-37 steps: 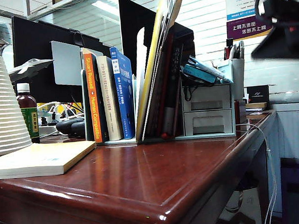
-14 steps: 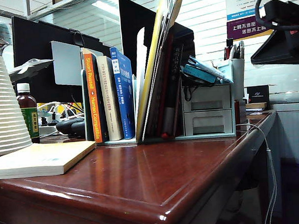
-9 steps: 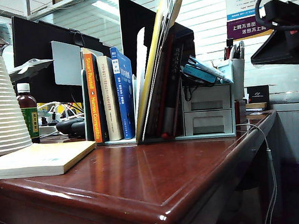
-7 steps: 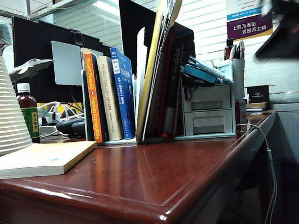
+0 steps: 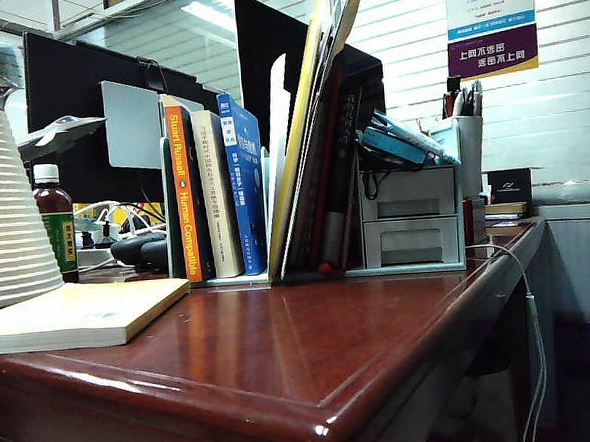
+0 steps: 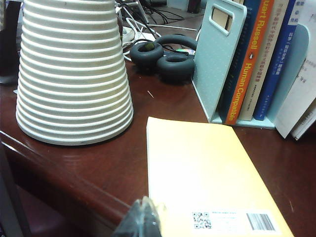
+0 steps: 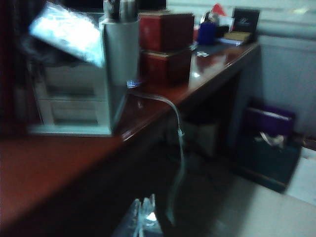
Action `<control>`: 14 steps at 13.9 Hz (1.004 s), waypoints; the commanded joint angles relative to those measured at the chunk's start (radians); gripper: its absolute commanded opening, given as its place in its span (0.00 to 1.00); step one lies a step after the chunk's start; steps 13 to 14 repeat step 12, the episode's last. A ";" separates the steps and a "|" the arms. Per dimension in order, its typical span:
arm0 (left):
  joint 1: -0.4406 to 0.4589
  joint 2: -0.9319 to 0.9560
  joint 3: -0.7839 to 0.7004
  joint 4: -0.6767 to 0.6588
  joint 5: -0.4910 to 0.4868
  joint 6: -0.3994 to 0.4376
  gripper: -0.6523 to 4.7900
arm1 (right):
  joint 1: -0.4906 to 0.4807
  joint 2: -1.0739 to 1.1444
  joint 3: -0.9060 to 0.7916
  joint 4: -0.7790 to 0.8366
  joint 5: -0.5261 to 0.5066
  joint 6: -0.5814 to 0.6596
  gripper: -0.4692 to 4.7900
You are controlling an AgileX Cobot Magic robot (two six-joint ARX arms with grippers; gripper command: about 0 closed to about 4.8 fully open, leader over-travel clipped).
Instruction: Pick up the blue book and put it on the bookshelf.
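Find the blue book [image 5: 245, 184] already inside the bookshelf [image 5: 237, 281], standing upright, spine out, long axis vertical, pressed against a pale-spined book with the orange-spined book [image 5: 183, 193] one place further along. Seen again in the left wrist view as the blue spine [image 6: 276, 66] just past the pale-spined book. Judged from that: task as good as finished, nothing left to lift. Note the left gripper [image 6: 143, 220] with fingertips almost together, low in front of the bookshelf, separated from it by the pale yellow paperback [image 6: 202, 182] lying flat on the desk; blue book ahead of it and beyond that paperback. Note the right gripper [image 7: 143, 217] closed and empty, in a blurred view, off the far end of the bookshelf past the grey drawer organizer [image 7: 74, 101], above the desk edge and floor. Neither gripper visible in the exterior view. Probably the left the nearer of the two to the blue book, should any nudge be needed.
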 commanded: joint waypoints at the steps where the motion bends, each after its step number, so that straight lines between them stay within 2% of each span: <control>1: 0.002 0.001 -0.001 0.006 0.000 0.001 0.13 | -0.021 -0.002 -0.001 -0.018 0.001 -0.036 0.08; 4: 0.002 0.001 -0.001 0.006 0.000 0.001 0.13 | -0.056 -0.002 -0.001 -0.018 0.000 -0.035 0.08; 14: 0.002 0.001 -0.001 0.006 0.000 0.001 0.13 | -0.059 -0.002 -0.001 -0.018 -0.001 -0.036 0.08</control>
